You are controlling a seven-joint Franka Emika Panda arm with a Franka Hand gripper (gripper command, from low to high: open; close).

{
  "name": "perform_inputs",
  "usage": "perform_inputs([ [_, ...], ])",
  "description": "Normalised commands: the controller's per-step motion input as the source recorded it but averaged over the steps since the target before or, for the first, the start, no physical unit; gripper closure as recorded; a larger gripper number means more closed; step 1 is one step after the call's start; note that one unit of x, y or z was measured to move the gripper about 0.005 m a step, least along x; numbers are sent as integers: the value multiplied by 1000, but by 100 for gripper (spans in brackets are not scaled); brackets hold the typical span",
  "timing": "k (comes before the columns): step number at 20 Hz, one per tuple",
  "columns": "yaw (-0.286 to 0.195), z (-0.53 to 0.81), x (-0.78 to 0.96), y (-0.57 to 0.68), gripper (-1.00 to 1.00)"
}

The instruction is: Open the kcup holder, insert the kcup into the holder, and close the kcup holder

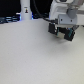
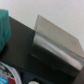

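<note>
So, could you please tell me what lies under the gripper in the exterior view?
Below the gripper I can see the black kcup holder. The gripper's body covers the patch just behind it, and the blur hides whether it holds anything.

kcup holder (image 2: 20,50): black surface, blurred, drawer state unclear. kcup (image 2: 3,29): red, blue and white label, blurred, partly visible.
</note>
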Motion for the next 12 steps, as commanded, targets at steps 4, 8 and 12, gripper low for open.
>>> perform_inputs([
  [4, 79, -33, -834, 425, -100],
  [8, 89, -84, -852, 380, -100],
  [12, 104, -78, -789, 357, -100],
])
